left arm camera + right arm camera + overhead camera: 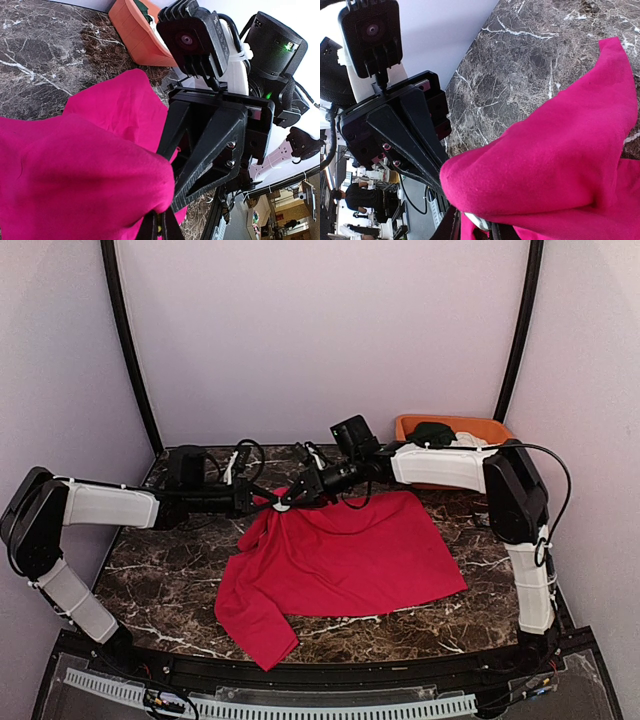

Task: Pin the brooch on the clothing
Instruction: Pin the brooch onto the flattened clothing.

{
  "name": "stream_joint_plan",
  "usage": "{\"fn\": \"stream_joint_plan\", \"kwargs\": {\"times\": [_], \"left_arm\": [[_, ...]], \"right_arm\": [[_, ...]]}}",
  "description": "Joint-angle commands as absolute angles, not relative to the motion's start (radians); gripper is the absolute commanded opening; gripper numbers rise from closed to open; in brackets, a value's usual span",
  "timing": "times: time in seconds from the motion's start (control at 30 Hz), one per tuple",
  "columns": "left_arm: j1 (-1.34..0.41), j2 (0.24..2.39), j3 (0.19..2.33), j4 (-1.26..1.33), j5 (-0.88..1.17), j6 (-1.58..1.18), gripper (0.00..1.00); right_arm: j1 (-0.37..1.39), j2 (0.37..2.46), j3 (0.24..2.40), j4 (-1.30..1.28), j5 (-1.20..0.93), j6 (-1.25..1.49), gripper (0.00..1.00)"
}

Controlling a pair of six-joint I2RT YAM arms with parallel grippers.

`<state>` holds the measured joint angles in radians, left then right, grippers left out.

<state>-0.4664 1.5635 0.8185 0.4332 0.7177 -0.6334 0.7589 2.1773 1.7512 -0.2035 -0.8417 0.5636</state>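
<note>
The clothing point(350, 555), a bright red T-shirt, lies spread on the marble table, and its far left corner is pulled up to where both grippers meet. My left gripper point(268, 500) reaches in from the left; in the left wrist view it point(160, 227) is shut under a hump of the red cloth point(75, 165). My right gripper point(298, 496) comes from the right, tip to tip with the left one. A small white round brooch point(283, 504) shows between them. In the right wrist view the brooch point(479, 222) sits between the right gripper's point(475, 231) fingers, half covered by cloth point(560, 165).
An orange bin point(410, 425) at the back right holds a dark green garment point(432, 432) and a white one point(470, 440). Black cables point(250, 455) loop from the arms. The right arm's elbow point(515, 495) stands beside the shirt's right edge.
</note>
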Motion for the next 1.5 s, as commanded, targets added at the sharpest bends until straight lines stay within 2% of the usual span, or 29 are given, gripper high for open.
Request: {"fn": "stream_joint_plan", "kwargs": {"times": [0.0, 0.47, 0.63, 0.83, 0.93, 1.23, 1.47], "left_arm": [[-0.477, 1.551, 0.807, 0.53, 0.786, -0.649, 0.01], [-0.474, 1.549, 0.796, 0.587, 0.802, -0.683, 0.01], [-0.47, 1.553, 0.786, 0.631, 0.809, -0.708, 0.01], [-0.465, 1.555, 0.777, 0.672, 0.821, -0.737, 0.01], [-0.465, 1.554, 0.778, 0.672, 0.821, -0.739, 0.01], [-0.463, 1.547, 0.776, 0.68, 0.821, -0.744, 0.01], [-0.463, 1.542, 0.772, 0.68, 0.819, -0.743, 0.01]], "right_arm": [[0.762, 2.201, 1.733, -0.095, -0.841, 0.621, 0.17], [0.767, 2.23, 1.755, -0.075, -0.856, 0.637, 0.18], [0.769, 2.239, 1.756, -0.048, -0.87, 0.644, 0.12], [0.768, 2.238, 1.742, 0.021, -0.88, 0.663, 0.14], [0.77, 2.24, 1.743, 0.042, -0.89, 0.678, 0.2], [0.775, 2.253, 1.757, 0.058, -0.908, 0.697, 0.19], [0.774, 2.256, 1.715, 0.208, -0.998, 0.819, 0.23]]}}
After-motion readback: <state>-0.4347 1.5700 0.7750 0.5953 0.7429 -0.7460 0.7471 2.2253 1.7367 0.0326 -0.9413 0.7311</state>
